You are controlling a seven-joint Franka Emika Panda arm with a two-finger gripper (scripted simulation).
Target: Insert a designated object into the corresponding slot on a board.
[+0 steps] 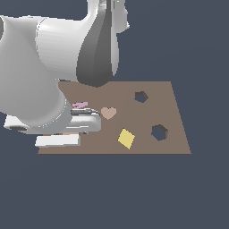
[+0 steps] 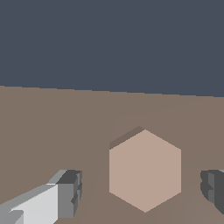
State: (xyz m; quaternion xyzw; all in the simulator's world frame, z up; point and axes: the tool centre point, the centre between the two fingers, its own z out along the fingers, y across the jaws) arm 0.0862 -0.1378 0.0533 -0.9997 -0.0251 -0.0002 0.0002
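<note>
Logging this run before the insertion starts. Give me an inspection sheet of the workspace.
Surface: brown board on a plain dark ground.
Job's things: tan-pink hexagon piece lies flat between the fingers; larger hexagonal slot empty.
Clutter: tan heart, yellow diamond, pink piece, smaller pentagonal hole.
Grippers: gripper open, fingers either side of the hexagon, not touching.
Cables: nothing seen.
Surroundings: nothing seen.

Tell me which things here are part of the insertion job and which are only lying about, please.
Part of the job:
hexagon piece
larger hexagonal hole
board
gripper, open around the hexagon piece

Only lying about:
tan heart
yellow diamond
smaller pentagonal hole
pink piece
</note>
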